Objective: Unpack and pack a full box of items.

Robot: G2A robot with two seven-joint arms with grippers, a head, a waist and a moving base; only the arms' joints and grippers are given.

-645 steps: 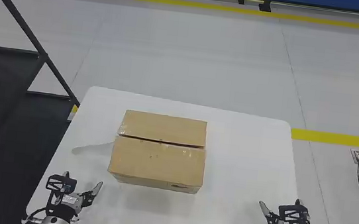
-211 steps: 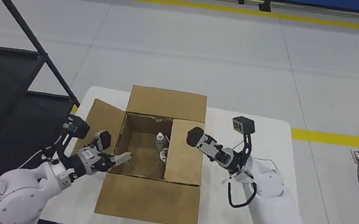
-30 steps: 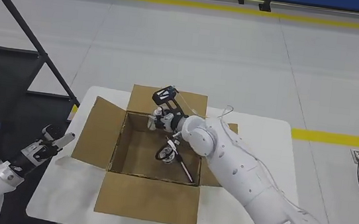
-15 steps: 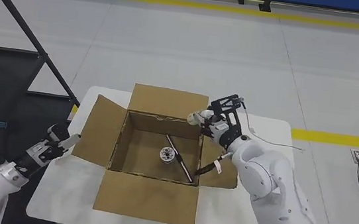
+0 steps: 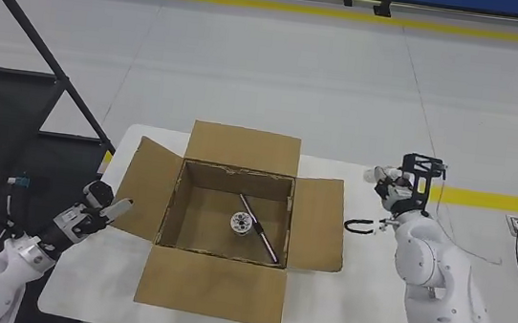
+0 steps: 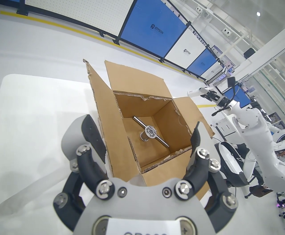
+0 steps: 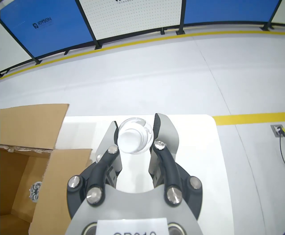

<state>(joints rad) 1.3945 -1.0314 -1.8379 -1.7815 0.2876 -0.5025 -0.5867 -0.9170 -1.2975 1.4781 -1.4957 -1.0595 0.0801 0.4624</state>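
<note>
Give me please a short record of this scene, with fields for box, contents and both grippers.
box: open, flaps spread, on white table
inside: metal rod, small jar with patterned lid
right gripper: jaws shut on clear bottle, over the table beside the box
left gripper: jaws open, empty, at the box's other side

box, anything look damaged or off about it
Slightly. The box has ragged, torn cardboard along its inner rim, clearest at the far edge in the left wrist view. Inside, a metal rod lies diagonally on the floor next to a small round-capped jar. Nothing looks spilled.
</note>
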